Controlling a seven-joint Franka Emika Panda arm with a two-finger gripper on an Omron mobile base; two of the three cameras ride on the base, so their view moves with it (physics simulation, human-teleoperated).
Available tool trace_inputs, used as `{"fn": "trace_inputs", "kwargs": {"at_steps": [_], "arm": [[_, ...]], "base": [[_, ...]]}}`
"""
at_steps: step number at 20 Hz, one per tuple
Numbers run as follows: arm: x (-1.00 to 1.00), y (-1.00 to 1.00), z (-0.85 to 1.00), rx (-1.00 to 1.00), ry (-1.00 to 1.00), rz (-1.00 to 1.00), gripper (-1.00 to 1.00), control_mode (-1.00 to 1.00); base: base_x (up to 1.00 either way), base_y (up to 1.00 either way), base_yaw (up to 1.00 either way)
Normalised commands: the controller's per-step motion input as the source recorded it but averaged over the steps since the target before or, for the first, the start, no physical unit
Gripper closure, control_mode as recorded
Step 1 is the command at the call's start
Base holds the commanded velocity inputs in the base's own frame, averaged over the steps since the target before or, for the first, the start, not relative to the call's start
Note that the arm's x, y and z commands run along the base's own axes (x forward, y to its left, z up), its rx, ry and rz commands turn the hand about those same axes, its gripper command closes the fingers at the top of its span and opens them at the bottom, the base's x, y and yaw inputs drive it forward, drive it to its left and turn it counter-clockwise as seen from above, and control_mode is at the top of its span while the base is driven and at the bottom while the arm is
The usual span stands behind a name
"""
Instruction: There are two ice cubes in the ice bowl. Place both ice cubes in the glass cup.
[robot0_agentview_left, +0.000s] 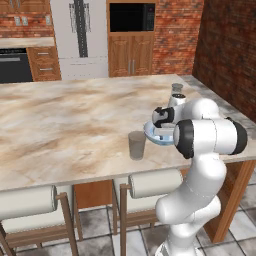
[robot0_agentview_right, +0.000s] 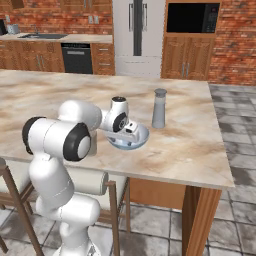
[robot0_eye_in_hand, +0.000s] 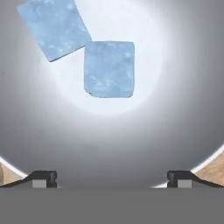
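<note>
Both ice cubes (robot0_eye_in_hand: 109, 68) were sitting in the ice bowl (robot0_eye_in_hand: 39, 131), corners touching near the middle, none in the glass cup (robot0_agentview_left: 136, 145) yet. The gripper (robot0_eye_in_hand: 112, 178) hung right over the bowl with its jaws spread wide and nothing between them, which I'd guess was so the fingertips could drop either side of one cube. The cup stood just beside the bowl on the counter (robot0_agentview_left: 60, 120), so the carry should be short. The shaker (robot0_agentview_right: 159, 108) stood behind the bowl, out of the way.

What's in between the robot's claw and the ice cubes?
Nothing. In the hand view the open claw hangs over the ice bowl, and just bare bowl floor separates its tips from the nearer ice cube.
</note>
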Motion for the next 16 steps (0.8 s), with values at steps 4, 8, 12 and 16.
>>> {"fn": "trace_inputs", "kwargs": {"at_steps": [4, 8, 12, 16], "arm": [[0.23, 0.00, -0.03, 0.00, 0.00, 0.00, -1.00, -1.00], [-0.72, 0.00, -0.01, 0.00, 0.00, 0.01, -1.00, -1.00], [-0.15, 0.00, 0.14, 0.00, -0.01, 0.00, -1.00, -1.00], [0.25, 0.00, 0.15, 0.00, 0.00, 0.00, -1.00, -1.00]], "base": [[0.00, 0.00, 0.00], [0.00, 0.00, 0.00], [0.00, 0.00, 0.00], [0.00, 0.00, 0.00]]}}
